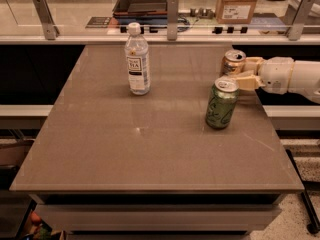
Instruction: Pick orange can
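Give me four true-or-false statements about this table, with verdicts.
1. The water bottle stands upright on the table. True.
2. The green can lies on its side. False: it stands upright.
3. The gripper, closing, is at the orange can, near the table's right edge. True.
4. The orange can stands in front of the green can. False: it stands behind it, farther from the camera.
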You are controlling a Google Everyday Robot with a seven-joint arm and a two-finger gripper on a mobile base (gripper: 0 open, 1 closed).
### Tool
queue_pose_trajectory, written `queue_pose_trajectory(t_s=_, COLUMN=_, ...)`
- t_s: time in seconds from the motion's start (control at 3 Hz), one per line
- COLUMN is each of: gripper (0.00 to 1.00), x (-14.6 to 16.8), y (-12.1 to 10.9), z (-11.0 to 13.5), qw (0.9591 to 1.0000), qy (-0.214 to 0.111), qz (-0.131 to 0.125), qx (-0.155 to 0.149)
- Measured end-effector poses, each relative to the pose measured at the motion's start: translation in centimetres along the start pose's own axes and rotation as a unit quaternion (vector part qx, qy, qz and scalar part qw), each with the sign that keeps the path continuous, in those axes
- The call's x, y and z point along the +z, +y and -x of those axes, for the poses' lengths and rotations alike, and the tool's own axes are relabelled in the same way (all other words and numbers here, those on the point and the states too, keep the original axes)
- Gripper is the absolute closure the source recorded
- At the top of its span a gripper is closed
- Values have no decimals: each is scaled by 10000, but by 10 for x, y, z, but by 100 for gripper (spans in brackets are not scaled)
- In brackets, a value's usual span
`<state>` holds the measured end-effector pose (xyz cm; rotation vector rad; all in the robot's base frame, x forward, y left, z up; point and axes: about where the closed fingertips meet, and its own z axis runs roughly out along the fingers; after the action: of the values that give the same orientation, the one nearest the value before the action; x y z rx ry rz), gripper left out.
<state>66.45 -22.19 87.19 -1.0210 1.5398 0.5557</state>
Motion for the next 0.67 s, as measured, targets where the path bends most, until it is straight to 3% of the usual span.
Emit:
queue_pose_trajectory(t_s=0.33, gripper=100, x=3, y=1, z=0, qw=10000, qy=-6, qz=22, qx=0)
queue_pose_trajectory(t_s=0.67, gripper=100, x=6, y=-3, z=8, qw=10000, qy=-37, qz=30, qx=-20)
